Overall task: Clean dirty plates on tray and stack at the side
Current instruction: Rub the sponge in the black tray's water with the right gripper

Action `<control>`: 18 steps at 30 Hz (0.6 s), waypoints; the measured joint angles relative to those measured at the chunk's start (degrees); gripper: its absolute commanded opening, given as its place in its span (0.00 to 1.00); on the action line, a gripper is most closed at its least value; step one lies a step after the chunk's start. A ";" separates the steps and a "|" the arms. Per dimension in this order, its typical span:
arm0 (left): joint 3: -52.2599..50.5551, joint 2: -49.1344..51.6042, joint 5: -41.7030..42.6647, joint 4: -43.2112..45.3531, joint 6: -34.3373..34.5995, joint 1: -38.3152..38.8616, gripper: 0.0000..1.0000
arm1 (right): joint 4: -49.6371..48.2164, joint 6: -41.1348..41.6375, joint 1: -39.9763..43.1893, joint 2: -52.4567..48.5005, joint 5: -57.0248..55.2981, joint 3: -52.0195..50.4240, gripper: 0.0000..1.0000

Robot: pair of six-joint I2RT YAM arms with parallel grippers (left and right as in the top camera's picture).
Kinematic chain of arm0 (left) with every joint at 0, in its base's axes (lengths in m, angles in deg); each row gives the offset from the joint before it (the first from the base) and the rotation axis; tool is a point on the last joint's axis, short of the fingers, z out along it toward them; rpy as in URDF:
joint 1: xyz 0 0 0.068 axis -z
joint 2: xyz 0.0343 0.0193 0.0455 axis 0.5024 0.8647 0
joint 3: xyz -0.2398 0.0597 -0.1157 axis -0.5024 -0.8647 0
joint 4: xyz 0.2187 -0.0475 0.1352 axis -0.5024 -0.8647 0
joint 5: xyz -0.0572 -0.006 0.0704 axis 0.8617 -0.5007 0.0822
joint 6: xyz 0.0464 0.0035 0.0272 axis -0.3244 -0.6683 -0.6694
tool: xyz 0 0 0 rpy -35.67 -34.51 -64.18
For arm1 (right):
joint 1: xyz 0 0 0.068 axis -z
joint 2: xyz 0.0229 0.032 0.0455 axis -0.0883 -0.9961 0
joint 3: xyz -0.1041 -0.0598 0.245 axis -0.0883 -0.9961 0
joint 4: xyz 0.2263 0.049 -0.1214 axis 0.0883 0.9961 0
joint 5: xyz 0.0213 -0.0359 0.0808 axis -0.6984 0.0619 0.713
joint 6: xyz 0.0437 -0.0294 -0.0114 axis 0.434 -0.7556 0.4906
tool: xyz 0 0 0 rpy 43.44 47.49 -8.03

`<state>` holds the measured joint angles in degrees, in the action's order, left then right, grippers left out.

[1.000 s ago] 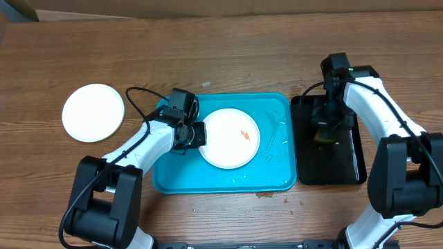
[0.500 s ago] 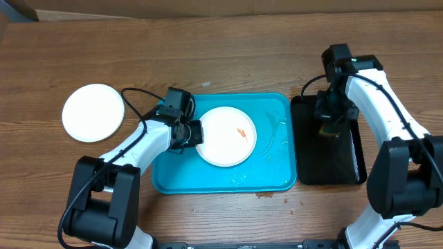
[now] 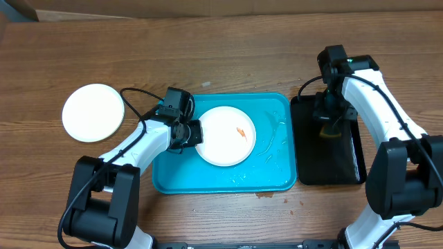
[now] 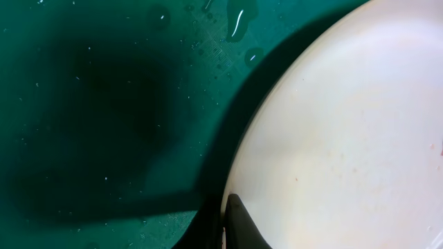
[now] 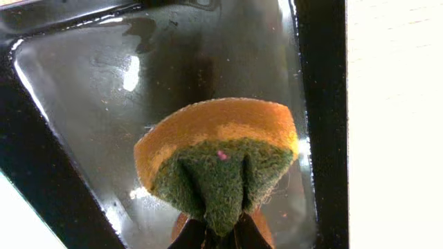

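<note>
The left gripper (image 3: pixel 196 133) is clamping the 9 o'clock rim of a white round shallow plate (image 3: pixel 227 142). In the wrist view one dark fingertip (image 4: pixel 239 225) is lying over that rim. This plate is sitting near the middle of the turquoise-blue rectangular plastic tray (image 3: pixel 277 178) and is carrying an orange-brown food speck (image 3: pixel 242 133) near its centre. Water droplets (image 4: pixel 235 17) are beading on the tray floor.

The right gripper (image 3: pixel 330 130) is pinching an orange sponge with a green scouring face (image 5: pixel 218 149), folding it. It is doing so over the glossy black narrow tray (image 3: pixel 349 166), which is at the blue tray's 3 o'clock.

A second plain white round plate (image 3: pixel 93 112) is resting on the wooden table (image 3: pixel 221 48), well apart at the tray's 9 o'clock.
</note>
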<state>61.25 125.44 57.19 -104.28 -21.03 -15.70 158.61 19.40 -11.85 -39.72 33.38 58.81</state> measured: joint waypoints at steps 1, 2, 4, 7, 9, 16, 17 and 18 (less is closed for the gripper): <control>0.00 0.00 0.00 0.00 0.00 0.00 0.06 | 0.22 0.17 0.00 0.00 -0.22 0.00 0.04; 0.00 0.00 0.00 0.00 0.00 0.00 0.06 | 0.26 0.55 0.00 0.00 -0.52 0.00 0.04; 0.00 0.00 0.04 -0.02 -0.02 0.00 0.07 | -0.61 3.04 0.07 0.00 -1.05 0.00 0.04; 0.00 0.00 0.11 -0.02 0.00 0.00 0.07 | -2.32 1.66 0.33 0.00 0.81 0.00 0.04; 0.00 0.00 0.20 -0.02 0.00 0.00 0.07 | -1.11 2.71 0.33 0.00 -0.17 0.02 0.04; 0.00 0.00 0.26 -0.02 0.00 0.00 0.07 | -2.49 2.80 1.16 0.00 3.13 0.00 0.04; 0.00 0.00 0.26 -0.04 0.00 0.00 0.07 | -2.25 2.99 1.11 0.00 3.19 0.00 0.04; 0.00 0.00 0.28 -0.04 0.00 0.00 0.07 | -2.51 2.99 1.11 0.00 3.34 0.00 0.04</control>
<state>61.25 125.44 57.47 -104.32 -21.03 -15.70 156.09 22.39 -10.74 -39.72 36.73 58.81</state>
